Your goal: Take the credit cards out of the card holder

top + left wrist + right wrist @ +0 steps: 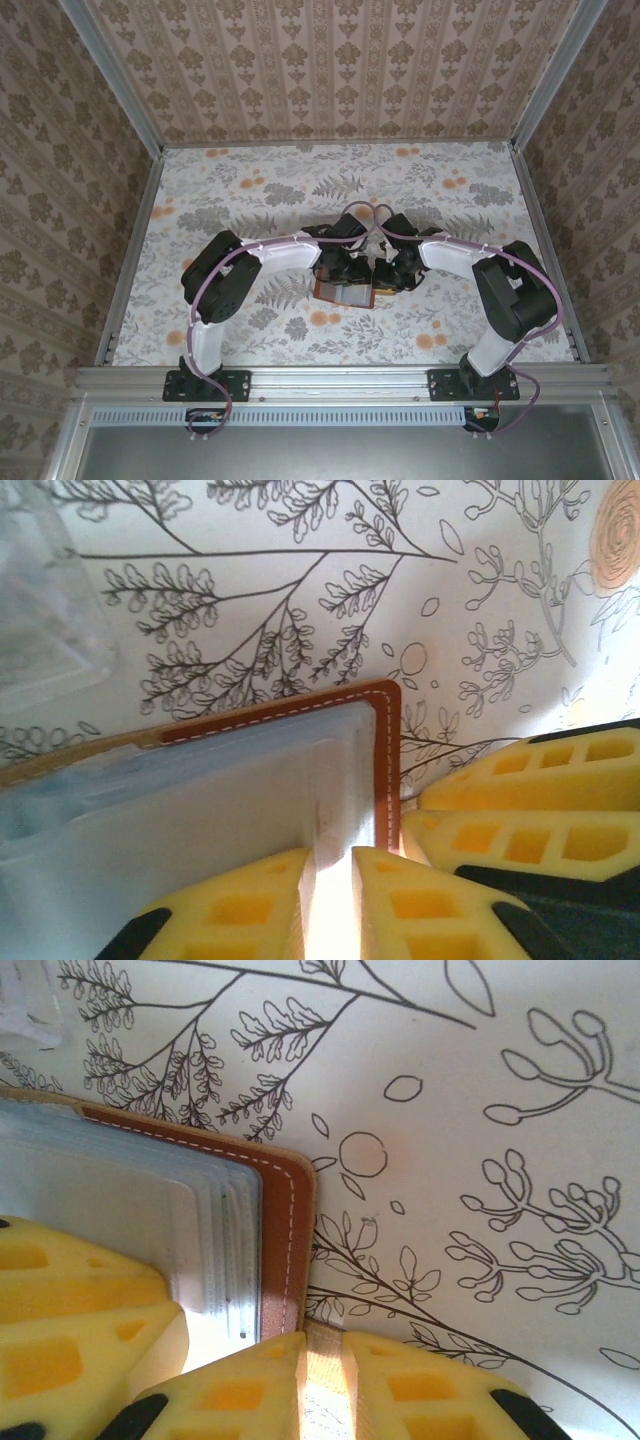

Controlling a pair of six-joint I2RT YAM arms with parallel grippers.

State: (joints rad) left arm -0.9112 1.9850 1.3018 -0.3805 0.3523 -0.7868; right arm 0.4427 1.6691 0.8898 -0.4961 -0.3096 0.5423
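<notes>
On the floral surface [470, 310] the two arms [280, 255] meet over the card holder [343, 293], which lies near the middle.
The card holder lies open and flat, with its stitched brown border at the edge and its grey pockets [215, 1230] facing up. A clear tray [40, 610] sits nearby, not touching it. The right fingers [420, 1395] are opening around what looks like the tan strap tab [322, 1360] at the holder's edge. The left fingers [250, 915] rest on the grey pockets with only a slit between them, and I cannot tell whether they pinch anything.
</notes>
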